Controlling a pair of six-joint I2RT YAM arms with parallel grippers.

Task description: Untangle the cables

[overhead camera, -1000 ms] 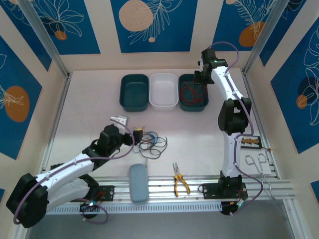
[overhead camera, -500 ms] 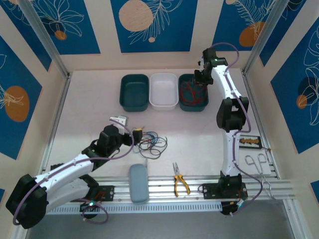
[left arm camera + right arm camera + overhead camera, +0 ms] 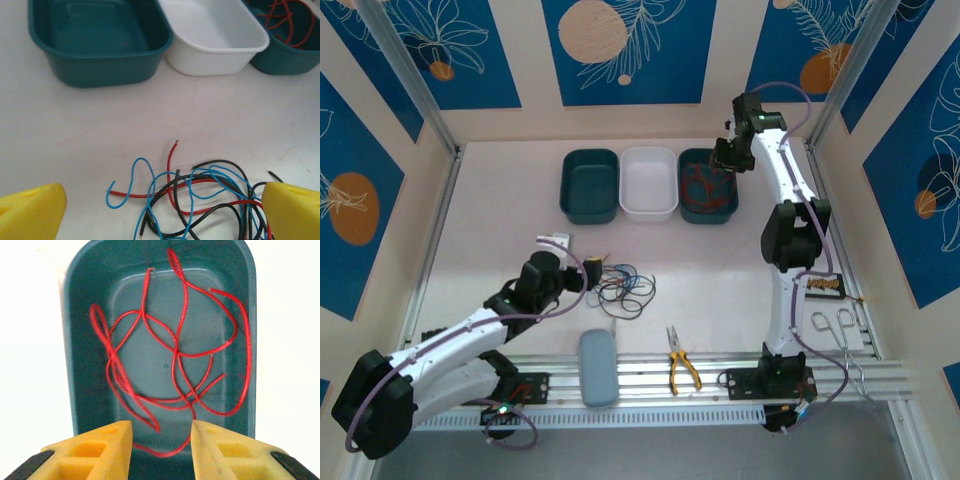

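A tangle of thin red, black and light blue cables (image 3: 626, 287) lies on the white table in front of the left arm. In the left wrist view this tangle (image 3: 200, 192) sits between and just ahead of my wide-open left gripper (image 3: 162, 220), whose yellow fingers (image 3: 30, 212) touch nothing. Several loose red cables (image 3: 170, 360) lie curled in the right teal bin (image 3: 722, 212). My right gripper (image 3: 162, 432) hovers above that bin's far end, its jaws apart with nothing held. From above, the right gripper (image 3: 728, 160) hangs over the bin's back edge and the left gripper (image 3: 592, 272) stands left of the tangle.
An empty teal bin (image 3: 590, 185) and an empty white bin (image 3: 649, 183) stand left of the right teal bin. Yellow-handled pliers (image 3: 680, 370), a grey-blue case (image 3: 597, 367) and scissors (image 3: 840, 325) lie along the near rail.
The right gripper's jaws have parted over the right teal bin, and that arm has shifted slightly right. The left arm has barely moved.
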